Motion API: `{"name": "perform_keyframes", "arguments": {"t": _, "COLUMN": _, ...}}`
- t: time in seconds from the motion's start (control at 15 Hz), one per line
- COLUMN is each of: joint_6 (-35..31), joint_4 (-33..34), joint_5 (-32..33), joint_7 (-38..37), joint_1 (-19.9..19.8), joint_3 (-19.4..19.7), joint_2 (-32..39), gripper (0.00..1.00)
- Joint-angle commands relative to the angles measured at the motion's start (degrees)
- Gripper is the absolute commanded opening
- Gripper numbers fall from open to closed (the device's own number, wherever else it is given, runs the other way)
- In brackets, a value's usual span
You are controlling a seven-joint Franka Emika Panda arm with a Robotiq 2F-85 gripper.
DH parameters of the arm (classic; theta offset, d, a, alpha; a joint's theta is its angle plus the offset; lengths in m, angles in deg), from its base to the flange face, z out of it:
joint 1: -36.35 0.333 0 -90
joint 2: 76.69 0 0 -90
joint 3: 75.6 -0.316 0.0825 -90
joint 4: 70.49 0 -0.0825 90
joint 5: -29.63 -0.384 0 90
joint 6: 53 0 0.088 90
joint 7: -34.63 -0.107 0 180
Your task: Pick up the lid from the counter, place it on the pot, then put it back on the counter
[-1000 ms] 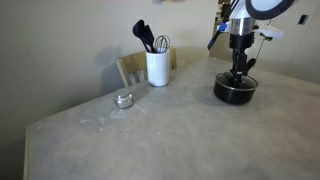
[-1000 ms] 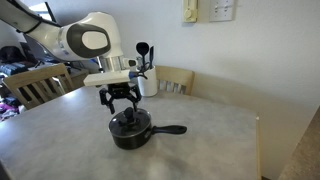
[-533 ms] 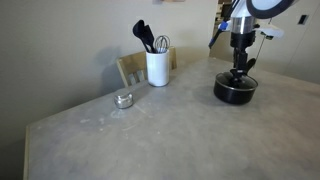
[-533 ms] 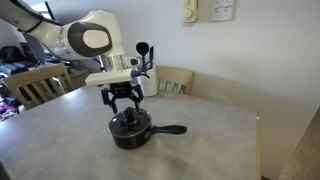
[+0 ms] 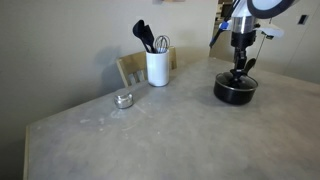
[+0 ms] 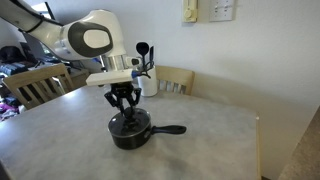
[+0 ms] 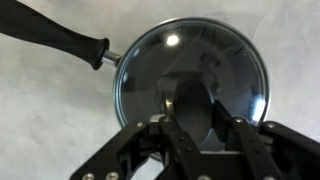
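The black pot [image 5: 235, 92] stands on the grey counter [image 5: 150, 130], with its long handle [image 6: 170, 129] pointing sideways. On the pot rests the glass lid [image 7: 190, 60], rim level all round. My gripper [image 7: 198, 125] stands straight above it, closing on the lid's black knob [image 7: 195, 100]; a finger is on each side of the knob. In both exterior views the gripper [image 5: 239, 74] [image 6: 124, 107] reaches down onto the middle of the lid [image 6: 128, 122]. The pot's handle [image 7: 60, 40] runs to the upper left in the wrist view.
A white utensil holder [image 5: 157, 67] with black tools stands at the back of the counter. A small silver tin [image 5: 123, 99] lies nearer the front. Wooden chairs [image 5: 130, 68] [image 6: 40, 85] stand at the counter's edges. The counter's edge [image 6: 258, 140] drops off past the handle.
The jaws, spread wide around the knob a second ago, are closing on it. The arm, pot and lid have stayed where they were.
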State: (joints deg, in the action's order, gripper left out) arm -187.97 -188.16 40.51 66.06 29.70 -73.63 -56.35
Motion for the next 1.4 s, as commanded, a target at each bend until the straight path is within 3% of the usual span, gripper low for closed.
{"name": "perform_keyframes", "arguments": {"t": 0.0, "joint_6": -0.7, "joint_4": -1.3, "joint_5": 1.0, "joint_7": -1.6, "joint_1": -0.2, "joint_3": 0.1, "joint_2": -1.5, "gripper": 0.14}}
{"name": "perform_keyframes", "arguments": {"t": 0.6, "joint_6": 2.0, "joint_4": -3.3, "joint_5": 7.2, "joint_7": -12.7, "joint_1": 3.2, "joint_3": 0.3, "joint_2": -7.2, "gripper": 0.14}}
{"name": "perform_keyframes", "arguments": {"t": 1.0, "joint_6": 6.1, "joint_4": -4.0, "joint_5": 4.1, "joint_7": -18.8, "joint_1": 7.4, "joint_3": -3.0, "joint_2": -9.3, "gripper": 0.14}}
{"name": "perform_keyframes", "arguments": {"t": 1.33, "joint_6": 8.5, "joint_4": -1.9, "joint_5": -0.2, "joint_7": -26.5, "joint_1": 12.7, "joint_3": -7.5, "joint_2": -6.6, "gripper": 0.14}}
